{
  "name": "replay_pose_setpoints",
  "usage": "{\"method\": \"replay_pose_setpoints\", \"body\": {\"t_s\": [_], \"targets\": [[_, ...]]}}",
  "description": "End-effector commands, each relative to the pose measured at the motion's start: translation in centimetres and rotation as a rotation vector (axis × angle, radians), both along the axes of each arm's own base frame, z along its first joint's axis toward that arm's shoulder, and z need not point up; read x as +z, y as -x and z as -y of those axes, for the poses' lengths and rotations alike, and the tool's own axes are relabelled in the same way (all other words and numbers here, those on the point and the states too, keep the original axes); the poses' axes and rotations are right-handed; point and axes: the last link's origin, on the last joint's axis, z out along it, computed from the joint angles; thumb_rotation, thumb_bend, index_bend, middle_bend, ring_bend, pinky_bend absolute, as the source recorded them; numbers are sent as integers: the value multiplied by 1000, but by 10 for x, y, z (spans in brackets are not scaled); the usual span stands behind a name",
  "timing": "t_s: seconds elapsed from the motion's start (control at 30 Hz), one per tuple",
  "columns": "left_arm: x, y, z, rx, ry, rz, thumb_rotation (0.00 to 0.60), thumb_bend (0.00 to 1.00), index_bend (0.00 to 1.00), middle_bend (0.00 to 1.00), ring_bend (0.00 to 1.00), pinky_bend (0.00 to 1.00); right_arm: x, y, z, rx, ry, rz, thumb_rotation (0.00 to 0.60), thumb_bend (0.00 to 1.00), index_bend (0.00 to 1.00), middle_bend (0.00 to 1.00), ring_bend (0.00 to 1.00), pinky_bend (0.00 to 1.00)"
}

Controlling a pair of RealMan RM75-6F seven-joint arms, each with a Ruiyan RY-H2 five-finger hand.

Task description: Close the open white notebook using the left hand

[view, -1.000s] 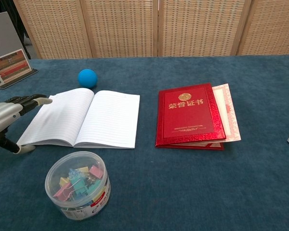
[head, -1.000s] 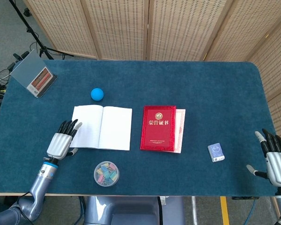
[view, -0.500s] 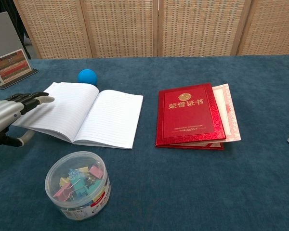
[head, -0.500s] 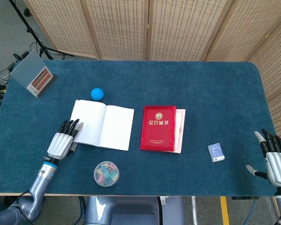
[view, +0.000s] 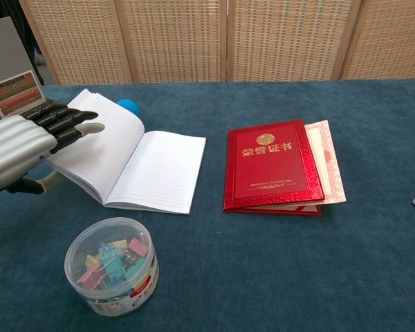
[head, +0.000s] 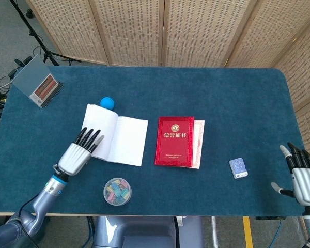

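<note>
**Left page tilted up against the left hand**

While the white notebook (head: 115, 138) lies open on the blue table (head: 222, 103), its left page (view: 97, 142) stands tilted up off the cloth, and the right page lies flat. At that raised page is the left hand (head: 78, 153), fingers (view: 66, 119) stretched out and a little apart, their dark tips over the paper's outer edge (whether anything is pinched I cannot tell; it reads as a flat hand against the sheet). Just behind the lifted page a blue ball (head: 108, 102) peeks out, partly hidden in the chest view. Right of the notebook, a little apart, lies a red certificate folder (head: 174, 140) on a pale pink sheet (view: 328, 162). Near the table's front edge, below the notebook, sits a round clear tub of coloured clips (view: 112, 265). Over at the far right the right hand (head: 302, 174) rests with fingers spread, holding nothing, near a small blue card box (head: 238, 167). A slanted grey stand (head: 37, 81) occupies the back left corner.
</note>
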Motion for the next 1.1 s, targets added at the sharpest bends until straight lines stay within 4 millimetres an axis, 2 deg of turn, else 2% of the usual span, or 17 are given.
{"method": "replay_pose_setpoints", "body": {"t_s": [0.03, 0.2, 0.33, 0.47, 0.53, 0.63, 0.8, 1.0, 1.1], "targets": [[0, -25, -5, -187, -32, -150, 600, 498, 0, 0, 0, 0, 0, 0, 0, -1, -1, 2, 600, 0, 0, 0, 0, 0], [-7, -56, -6, -379, -49, -289, 600, 430, 0, 0, 0, 0, 0, 0, 1, -5, -9, 8, 600, 0, 0, 0, 0, 0], [-15, -74, -7, -480, -54, -334, 600, 258, 0, 0, 0, 0, 1, 1, 1, -7, -20, 16, 600, 0, 0, 0, 0, 0], [-25, -94, -4, -558, -53, -283, 600, 58, 0, 0, 0, 0, 1, 1, 2, -8, -26, 23, 600, 0, 0, 0, 0, 0], [-28, -97, -4, -554, -49, -253, 600, 8, 0, 0, 0, 0, 1, 2, 3, -9, -31, 26, 600, 0, 0, 0, 0, 0], [-27, -98, -3, -522, -49, -193, 600, 0, 0, 0, 0, 0, 2, 2, 3, -10, -30, 28, 600, 0, 0, 0, 0, 0], [-1, -91, -4, -343, -83, -25, 600, 0, 0, 0, 0, 0, 3, 2, 3, -11, -27, 32, 600, 0, 0, 0, 0, 0], [58, -71, 9, -87, -138, 184, 600, 0, 0, 0, 0, 0, 3, 2, 2, -11, -22, 33, 600, 0, 0, 0, 0, 0], [95, -44, 26, 102, -147, 302, 600, 0, 0, 0, 0, 0, 3, 0, 0, -6, -18, 30, 600, 0, 0, 0, 0, 0]]}}
